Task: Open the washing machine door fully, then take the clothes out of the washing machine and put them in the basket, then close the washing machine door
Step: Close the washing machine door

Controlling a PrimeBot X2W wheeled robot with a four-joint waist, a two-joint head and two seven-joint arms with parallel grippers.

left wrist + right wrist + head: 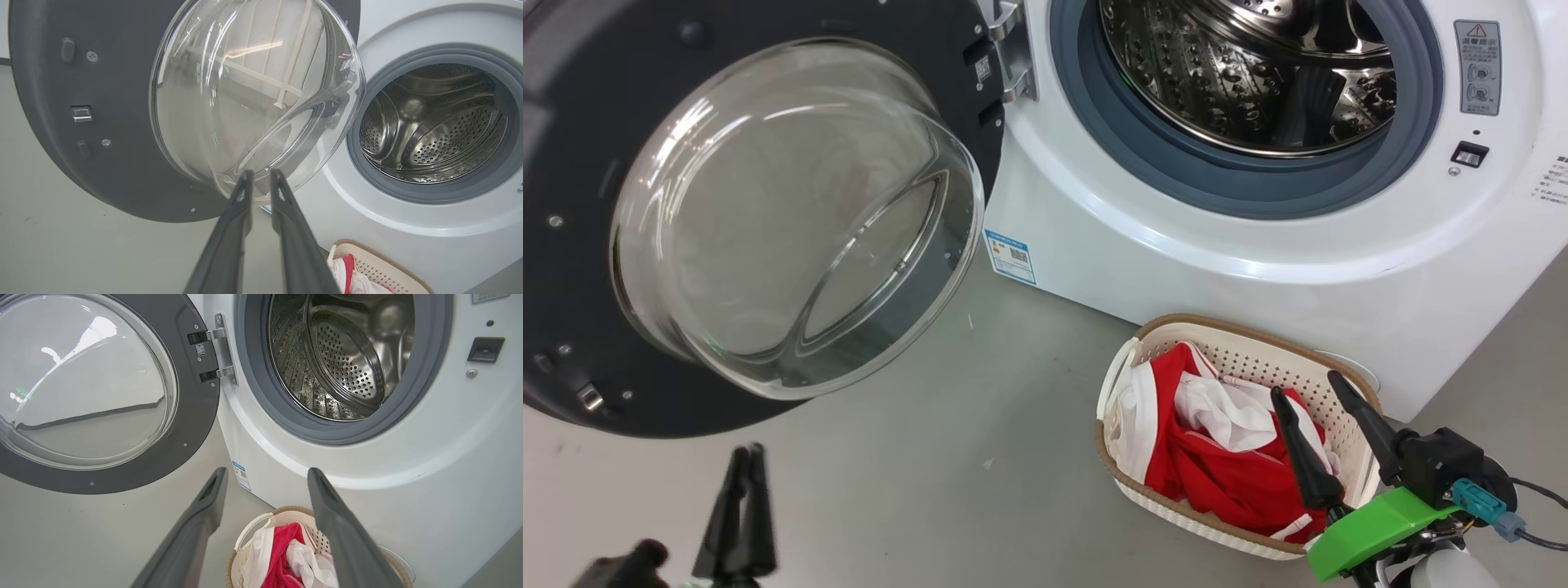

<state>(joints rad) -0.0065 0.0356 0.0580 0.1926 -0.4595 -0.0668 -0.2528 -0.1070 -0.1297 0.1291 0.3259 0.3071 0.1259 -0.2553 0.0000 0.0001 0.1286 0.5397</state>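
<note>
At lower left of the head view, the left hand (748, 447) points up, jaws narrowly parted, empty; the right hand (1307, 385), spread wide, hangs above the basket (1241, 331).

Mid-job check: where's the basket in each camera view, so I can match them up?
Head view: the basket sits lower right.
Left wrist view: bottom right corner, cut off by the edge.
Right wrist view: bottom centre, partly behind the right gripper's fingers.
Shared landmark: the grey gasket, above the basket in all three.
</note>
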